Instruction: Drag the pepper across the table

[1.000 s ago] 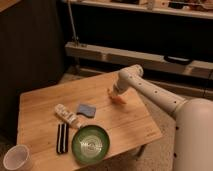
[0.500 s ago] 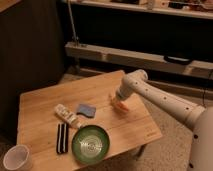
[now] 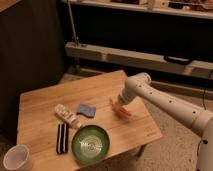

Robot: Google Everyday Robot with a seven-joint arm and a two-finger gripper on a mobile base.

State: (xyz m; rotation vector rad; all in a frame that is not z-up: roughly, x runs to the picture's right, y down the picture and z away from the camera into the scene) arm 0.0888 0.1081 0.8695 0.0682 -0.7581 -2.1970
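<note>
Camera view shows the hand (image 3: 119, 104) a little above the surface (image 3: 45, 107), right at the pepper (image 3: 123, 112); its opening cannot be told. Small, light and smooth, the pepper looks prone to rolling, so gripping mid-body seems safest.

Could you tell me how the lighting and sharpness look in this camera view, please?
Camera view: dim, warm light; the table is the brightest area and the background falls into deep shadow. The whole frame is soft, so the pepper blurs into the gripper just above it. The green bowl shows faint sheen.
</note>
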